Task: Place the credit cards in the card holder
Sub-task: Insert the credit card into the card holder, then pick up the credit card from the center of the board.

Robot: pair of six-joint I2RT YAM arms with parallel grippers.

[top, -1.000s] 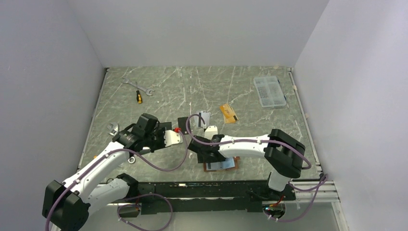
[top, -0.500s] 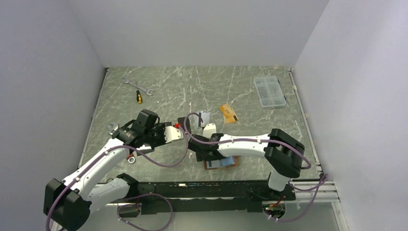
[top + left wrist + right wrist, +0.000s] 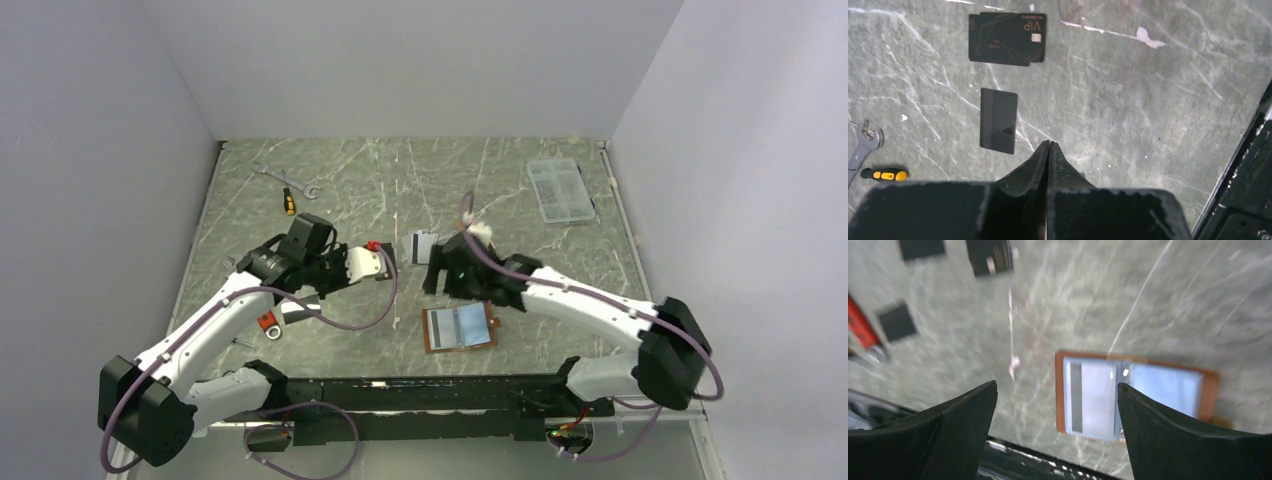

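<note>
The tan-brown leather card holder (image 3: 475, 325) lies open on the grey marbled worktop (image 3: 520, 215) near its front edge, with its light blue-grey inside facing up. A silver-grey striped card (image 3: 1091, 397) sits on one half (tucked in or only resting there, I cannot tell). The right arm's fingers (image 3: 1168, 425) hang near it, spread wide and holding nothing. The left arm's fingers (image 3: 1044, 161) are pressed together, empty, above bare worktop. Just beyond them lies a black rectangular card (image 3: 998, 120), and farther off two overlapping black cards (image 3: 1007, 38), one marked VIP. Another silver-grey card (image 3: 424, 246) lies between the two arms.
</note>
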